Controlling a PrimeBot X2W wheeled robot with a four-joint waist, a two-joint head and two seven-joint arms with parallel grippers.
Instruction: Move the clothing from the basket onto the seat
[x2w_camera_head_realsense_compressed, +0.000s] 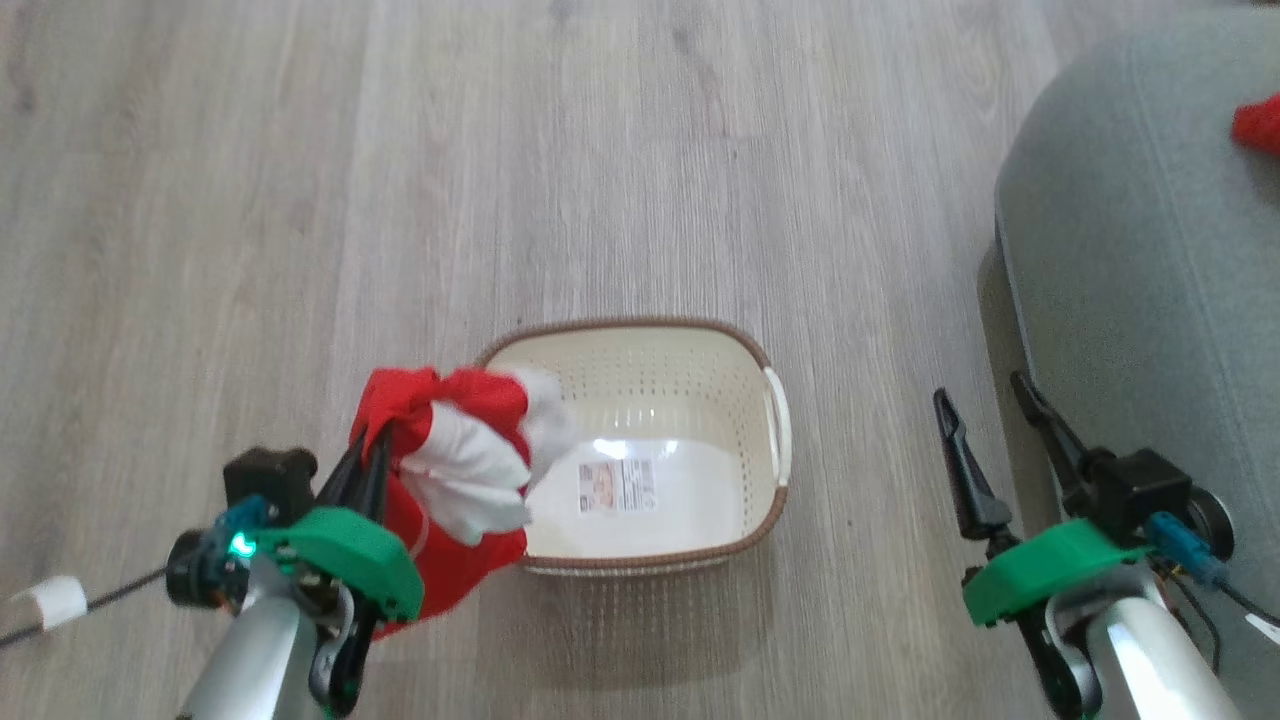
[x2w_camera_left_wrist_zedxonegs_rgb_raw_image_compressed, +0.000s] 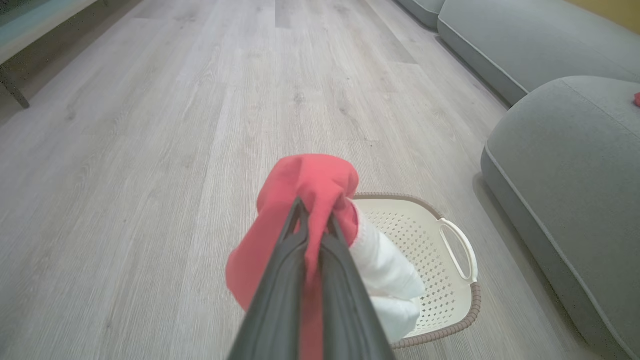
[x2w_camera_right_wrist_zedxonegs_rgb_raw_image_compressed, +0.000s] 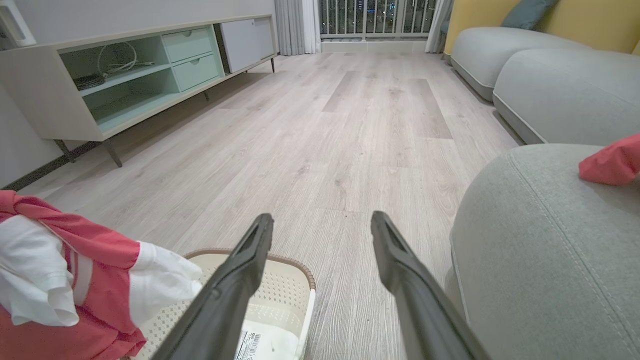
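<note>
My left gripper (x2w_camera_head_realsense_compressed: 372, 432) is shut on a red and white garment (x2w_camera_head_realsense_compressed: 455, 470), which hangs bunched over the left end of the cream basket (x2w_camera_head_realsense_compressed: 700, 345). From the left wrist, the red fabric (x2w_camera_left_wrist_zedxonegs_rgb_raw_image_compressed: 300, 185) wraps the closed fingertips (x2w_camera_left_wrist_zedxonegs_rgb_raw_image_compressed: 316, 216) with the basket (x2w_camera_left_wrist_zedxonegs_rgb_raw_image_compressed: 450, 280) below right. The basket's inside shows bare, with a label on its base. My right gripper (x2w_camera_head_realsense_compressed: 985, 400) stands open between the basket and the grey seat (x2w_camera_head_realsense_compressed: 1140, 240); its fingers (x2w_camera_right_wrist_zedxonegs_rgb_raw_image_compressed: 250, 250) hold nothing. Another red piece (x2w_camera_head_realsense_compressed: 1258, 122) lies on the seat, also the red piece (x2w_camera_right_wrist_zedxonegs_rgb_raw_image_compressed: 610, 162).
Pale wood floor (x2w_camera_head_realsense_compressed: 620, 150) stretches ahead of the basket. A low cabinet (x2w_camera_right_wrist_zedxonegs_rgb_raw_image_compressed: 125, 75) with shelves and drawers runs along the far left wall. More grey sofa sections (x2w_camera_right_wrist_zedxonegs_rgb_raw_image_compressed: 550, 75) stand beyond the seat. A cable with a white tag (x2w_camera_head_realsense_compressed: 55, 600) trails at my left arm.
</note>
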